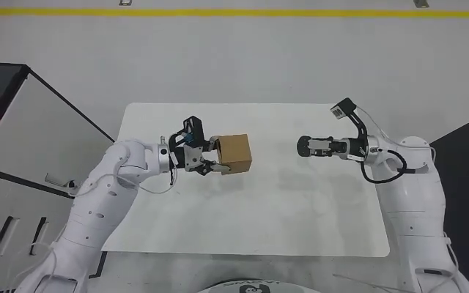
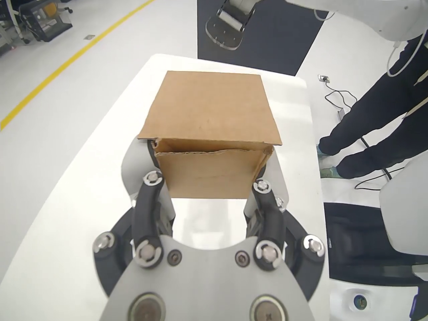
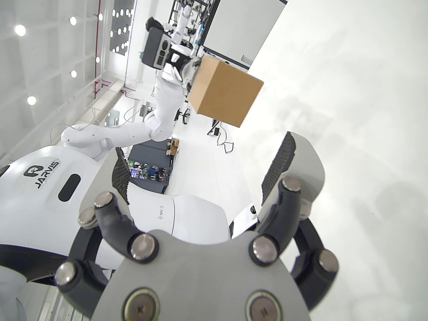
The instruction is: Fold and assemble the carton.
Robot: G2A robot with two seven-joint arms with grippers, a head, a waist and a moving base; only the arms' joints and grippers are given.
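A brown carton (image 1: 236, 151) in box form sits left of the white table's (image 1: 293, 220) middle. My left gripper (image 1: 218, 155) is shut on the carton (image 2: 210, 108), one finger pressed on each side wall. The side facing this gripper (image 2: 207, 168) shows a folded-in flap with a rough edge under the flat top panel. Whether the carton rests on the table or hangs just above it, I cannot tell. To the carton's right, my right gripper (image 1: 304, 145) is open and holds nothing. It points at the carton (image 3: 224, 91) with a clear gap between; its ridged pads (image 3: 279, 163) stand wide.
A black-framed panel (image 1: 44, 139) stands off the table's left edge and a dark panel (image 2: 254, 34) beyond its right end. Bare tabletop stretches in front of the carton and between the two grippers.
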